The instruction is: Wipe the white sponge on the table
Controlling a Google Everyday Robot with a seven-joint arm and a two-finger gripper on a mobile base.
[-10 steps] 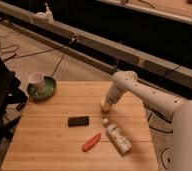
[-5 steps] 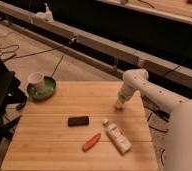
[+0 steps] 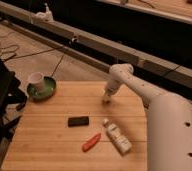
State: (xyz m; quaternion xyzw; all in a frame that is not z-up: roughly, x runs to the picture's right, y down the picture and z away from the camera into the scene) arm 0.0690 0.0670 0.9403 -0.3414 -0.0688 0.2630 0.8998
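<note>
The table is a light wooden plank top in the lower middle of the camera view. My gripper points straight down at the table's far middle, with its tip at the tabletop. A small pale patch shows at its tip. I cannot tell whether that patch is the white sponge, and the sponge shows nowhere else. The white arm reaches in from the right.
A white cup stands on a green plate at the table's far left corner. A black flat bar, a red pen-like thing and a white capped tube lie in front of the gripper. Cables run across the floor beyond.
The gripper first slid to the right along the table's far part, then back to the left. It is now near where it was one second ago. The other things have not moved.
</note>
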